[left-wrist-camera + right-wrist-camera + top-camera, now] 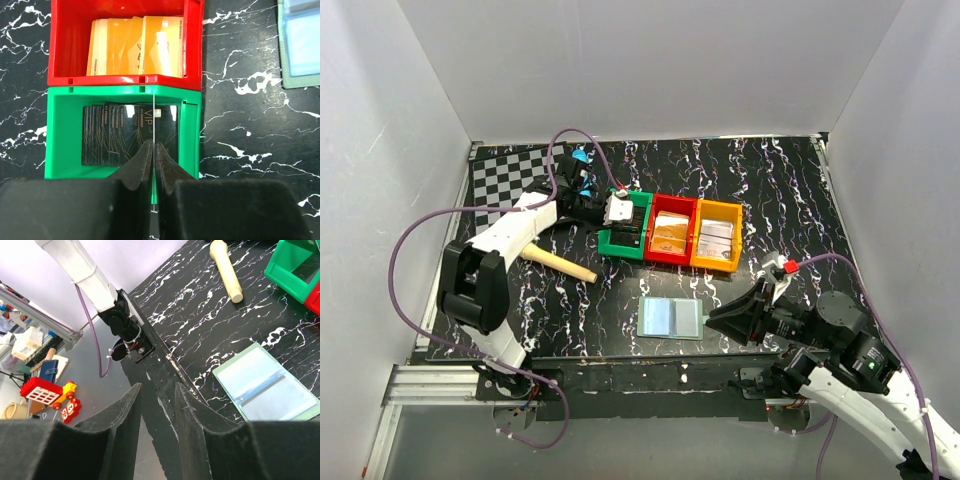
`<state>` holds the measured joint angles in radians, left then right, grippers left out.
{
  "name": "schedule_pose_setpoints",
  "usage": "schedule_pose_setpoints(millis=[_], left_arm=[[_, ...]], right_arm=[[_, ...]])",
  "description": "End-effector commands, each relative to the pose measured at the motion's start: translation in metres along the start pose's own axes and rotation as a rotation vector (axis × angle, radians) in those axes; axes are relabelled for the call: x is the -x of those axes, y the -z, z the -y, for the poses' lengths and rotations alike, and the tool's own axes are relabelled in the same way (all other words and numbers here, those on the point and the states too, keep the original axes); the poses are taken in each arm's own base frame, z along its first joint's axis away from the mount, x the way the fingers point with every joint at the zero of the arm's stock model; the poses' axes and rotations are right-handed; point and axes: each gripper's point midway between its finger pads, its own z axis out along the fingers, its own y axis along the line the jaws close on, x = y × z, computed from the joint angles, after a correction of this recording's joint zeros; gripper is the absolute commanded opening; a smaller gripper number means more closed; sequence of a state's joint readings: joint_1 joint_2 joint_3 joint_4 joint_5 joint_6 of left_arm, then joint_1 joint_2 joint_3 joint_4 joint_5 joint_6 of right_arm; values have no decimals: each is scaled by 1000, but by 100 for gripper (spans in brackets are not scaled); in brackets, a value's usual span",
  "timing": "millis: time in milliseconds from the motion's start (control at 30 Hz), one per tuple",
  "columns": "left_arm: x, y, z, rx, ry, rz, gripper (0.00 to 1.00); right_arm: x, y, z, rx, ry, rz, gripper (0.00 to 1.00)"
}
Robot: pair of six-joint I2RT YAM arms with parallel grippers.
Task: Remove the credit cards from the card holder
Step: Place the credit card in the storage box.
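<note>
The card holder (670, 317) lies open near the table's front edge, its two pale blue panels facing up. It also shows in the left wrist view (300, 42) and the right wrist view (267, 390). My left gripper (620, 210) hangs over the green bin (642, 246). In the left wrist view the left gripper (153, 145) is shut on a thin card (155, 117), seen edge-on above the black cards (117, 135) in the green bin (62, 135). My right gripper (720, 320) sits just right of the card holder; its jaws (157, 386) are open and empty.
A red bin (672, 259) holds orange cards (135, 45), and an orange bin (716, 265) holds pale cards. A wooden pestle (560, 262) lies left of the bins. A checkered mat (505, 165) is at the rear left. White walls stand on three sides.
</note>
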<state>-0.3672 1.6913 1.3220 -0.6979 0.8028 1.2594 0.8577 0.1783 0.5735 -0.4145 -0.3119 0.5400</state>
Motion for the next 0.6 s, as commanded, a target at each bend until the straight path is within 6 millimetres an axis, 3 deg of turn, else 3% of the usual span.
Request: schedule_pose_setpoints(millis=[0, 567], left_arm=[[-3, 1, -15, 18, -48, -22, 0], [-31, -23, -22, -4, -31, -39, 0]], right_arm=[[4, -6, -2, 32, 46, 17, 41], [1, -14, 3, 30, 36, 20, 41]])
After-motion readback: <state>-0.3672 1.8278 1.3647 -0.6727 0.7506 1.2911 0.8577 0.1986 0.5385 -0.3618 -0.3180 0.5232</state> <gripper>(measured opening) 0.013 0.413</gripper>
